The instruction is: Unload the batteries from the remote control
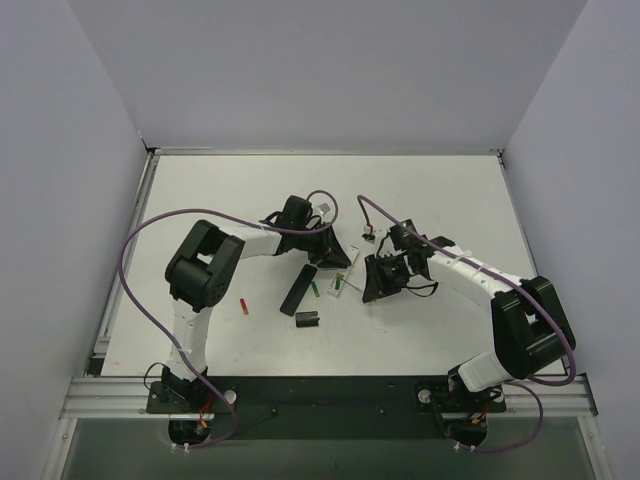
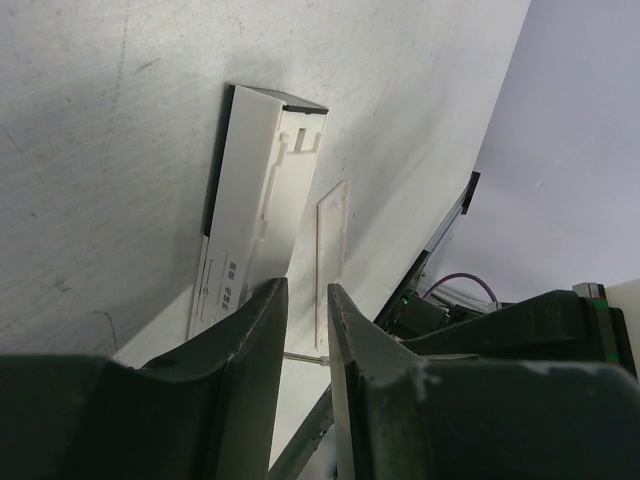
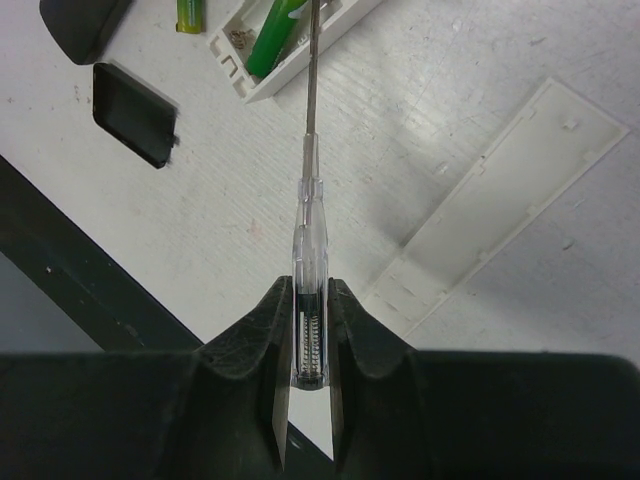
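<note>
Clamped on the clear screwdriver (image 3: 308, 220), the right gripper (image 3: 305, 400) is nearer: the green battery (image 3: 272, 40) lies ahead along the shaft, slightly slanted, inside the white remote (image 3: 240, 72) mid-tabletop (image 1: 420, 190).

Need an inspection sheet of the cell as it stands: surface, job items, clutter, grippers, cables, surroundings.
Surface: white table, scuffed.
Job's things: white remote open, one green battery in its bay; loose green battery and red battery on the table; black remote beside them.
Clutter: black cover and white cover lying loose.
Grippers: right gripper shut on a screwdriver, shaft over the bay; left gripper open at the white remote's end, nothing seen between the jaws.
Cables: purple cables loop off both arms.
Surroundings: plain walls; rail at the near edge.
</note>
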You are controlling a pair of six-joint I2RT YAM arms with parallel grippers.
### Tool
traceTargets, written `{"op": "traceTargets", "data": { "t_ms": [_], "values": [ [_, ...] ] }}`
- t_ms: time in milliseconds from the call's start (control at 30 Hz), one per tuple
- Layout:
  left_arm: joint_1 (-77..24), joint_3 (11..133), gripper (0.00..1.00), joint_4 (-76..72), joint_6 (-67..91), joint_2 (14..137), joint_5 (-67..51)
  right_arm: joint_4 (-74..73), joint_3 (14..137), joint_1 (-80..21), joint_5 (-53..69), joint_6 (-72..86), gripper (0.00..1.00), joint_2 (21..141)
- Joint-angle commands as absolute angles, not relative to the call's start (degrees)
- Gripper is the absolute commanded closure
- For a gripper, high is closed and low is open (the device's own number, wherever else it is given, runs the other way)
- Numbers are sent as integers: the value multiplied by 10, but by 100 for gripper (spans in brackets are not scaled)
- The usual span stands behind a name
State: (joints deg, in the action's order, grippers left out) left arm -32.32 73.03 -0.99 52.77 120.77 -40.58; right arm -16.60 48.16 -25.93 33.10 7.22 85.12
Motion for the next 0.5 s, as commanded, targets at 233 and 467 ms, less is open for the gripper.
{"op": "traceTargets", "data": {
  "t_ms": [233,467],
  "values": [
    [-330,720,66,37,498,1208,-359,-102,441,-240,385,74,100,826],
    [-330,722,66,37,497,1210,-358,-68,425,-239,437,89,100,829]
  ]
}}
